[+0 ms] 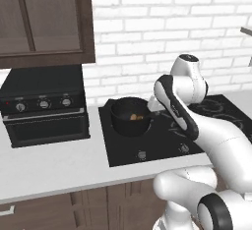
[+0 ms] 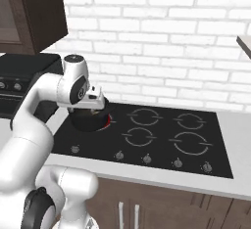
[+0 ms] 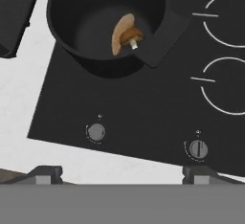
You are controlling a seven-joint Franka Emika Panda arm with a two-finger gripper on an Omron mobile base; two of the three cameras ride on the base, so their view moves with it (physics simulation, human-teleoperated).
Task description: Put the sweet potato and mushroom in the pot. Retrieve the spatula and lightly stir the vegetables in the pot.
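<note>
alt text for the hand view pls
A black pot on a black cooktop holds a sweet potato and a mushroom lying together. Two knobs sit near the cooktop's front edge, with the open end effector below.

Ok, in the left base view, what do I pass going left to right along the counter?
Black countertop oven → pot on the cooktop, with the sweet potato inside → the robot's white arm over the cooktop's right part.
</note>
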